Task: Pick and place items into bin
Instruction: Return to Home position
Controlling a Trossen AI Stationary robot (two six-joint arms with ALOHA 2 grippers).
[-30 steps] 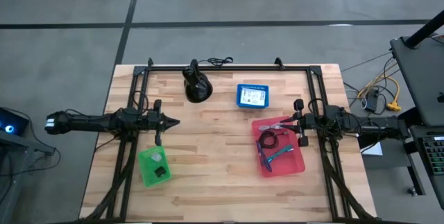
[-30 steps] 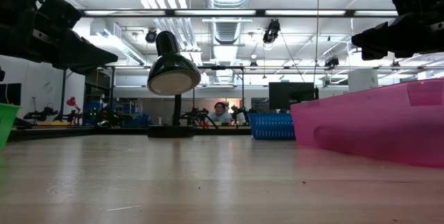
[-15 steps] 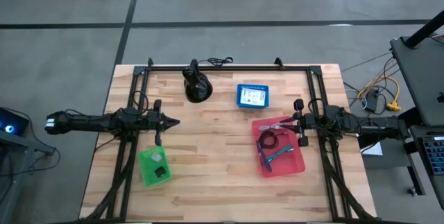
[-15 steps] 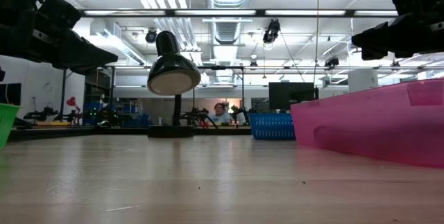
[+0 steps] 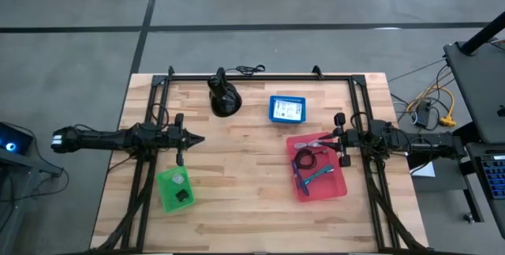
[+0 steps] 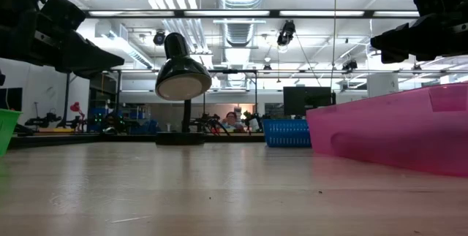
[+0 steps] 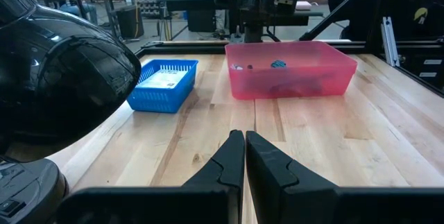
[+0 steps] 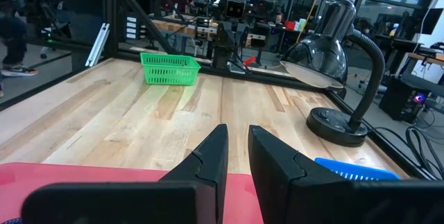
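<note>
On the wooden desk (image 5: 237,168) the black coiled cable (image 5: 304,159), likely light and floppy, lies in the red bin (image 5: 335,189), best pinched at its bunch; left pincer (image 7: 244,134) pressed together, right pincer (image 8: 236,129) slightly parted.

Small items (image 5: 309,168) inside pink bin (image 5: 338,185) are indistinct.

On the table (image 5: 237,208) a lamp (image 5: 224,97) stands at the back, left of centre, and a small basket (image 5: 275,118) just to its right holds a box (image 5: 287,110). A tub (image 5: 339,189) on the right half holds a cable (image 5: 306,159) and slim tools (image 5: 317,176), with the right gripper (image 5: 345,148) above its right rim. A bin (image 5: 164,198) at the front left holds two small items (image 5: 183,196), with the left gripper (image 5: 197,139) behind it.
</note>
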